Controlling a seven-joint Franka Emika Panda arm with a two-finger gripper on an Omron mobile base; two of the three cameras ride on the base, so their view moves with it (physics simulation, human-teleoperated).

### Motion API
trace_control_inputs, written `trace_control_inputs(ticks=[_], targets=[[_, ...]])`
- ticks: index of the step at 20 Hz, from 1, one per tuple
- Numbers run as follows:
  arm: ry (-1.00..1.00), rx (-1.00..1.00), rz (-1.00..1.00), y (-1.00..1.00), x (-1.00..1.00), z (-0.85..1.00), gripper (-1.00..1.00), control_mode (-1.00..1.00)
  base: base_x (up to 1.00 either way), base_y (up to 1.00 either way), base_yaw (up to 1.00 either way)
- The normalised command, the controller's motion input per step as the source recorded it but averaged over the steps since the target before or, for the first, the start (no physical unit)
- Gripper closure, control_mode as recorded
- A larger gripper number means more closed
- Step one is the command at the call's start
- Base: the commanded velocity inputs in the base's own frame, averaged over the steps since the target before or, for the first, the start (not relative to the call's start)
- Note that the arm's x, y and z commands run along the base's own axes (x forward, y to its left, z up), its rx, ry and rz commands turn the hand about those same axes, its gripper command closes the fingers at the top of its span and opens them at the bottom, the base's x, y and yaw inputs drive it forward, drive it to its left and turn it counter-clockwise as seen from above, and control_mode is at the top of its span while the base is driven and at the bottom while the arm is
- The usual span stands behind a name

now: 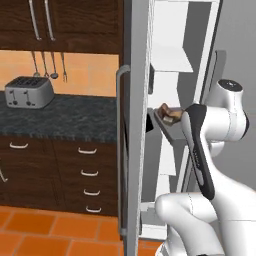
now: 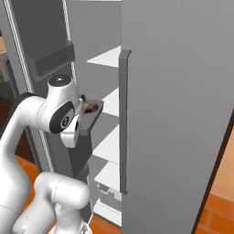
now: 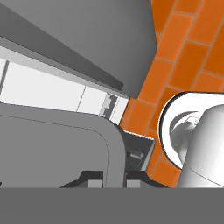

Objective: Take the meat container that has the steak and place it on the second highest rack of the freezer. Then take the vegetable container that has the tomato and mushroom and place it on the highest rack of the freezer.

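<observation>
toaster (image 1: 29, 92): silver, on the dark bench (image 1: 75, 120) | utensils (image 1: 49, 65): hanging on the orange wall above it | drawers (image 1: 89, 172): dark wood, beneath | floor (image 1: 45, 227): orange tile

A dark speckled worktop (image 1: 60, 117) runs along an orange wall (image 1: 90, 72). A grey toaster (image 1: 29, 92) stands on the worktop, utensils (image 1: 49, 65) hang above it, dark wood cabinets (image 1: 60, 22) higher up, drawers (image 1: 87, 175) below. The floor (image 1: 45, 232) is orange tile.
</observation>
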Motion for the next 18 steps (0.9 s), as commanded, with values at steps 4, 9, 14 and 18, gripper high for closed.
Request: trace_control_inputs(ticks=[4, 9, 14, 18], targets=[[0.0, 0.0, 0.0, 0.0, 0.0, 0.0, 1.0, 1.0, -0.08, -0.16, 0.11], [0.0, 0.0, 0.0, 0.0, 0.0, 0.0, 1.0, 1.0, -0.55, -0.05, 0.14], [0.0, 0.0, 0.0, 0.0, 0.0, 0.0, 1.0, 1.0, -0.29, -0.49, 0.15], [0.0, 0.0, 0.0, 0.0, 0.0, 0.0, 1.0, 1.0, 0.2, -0.65, 0.19]])
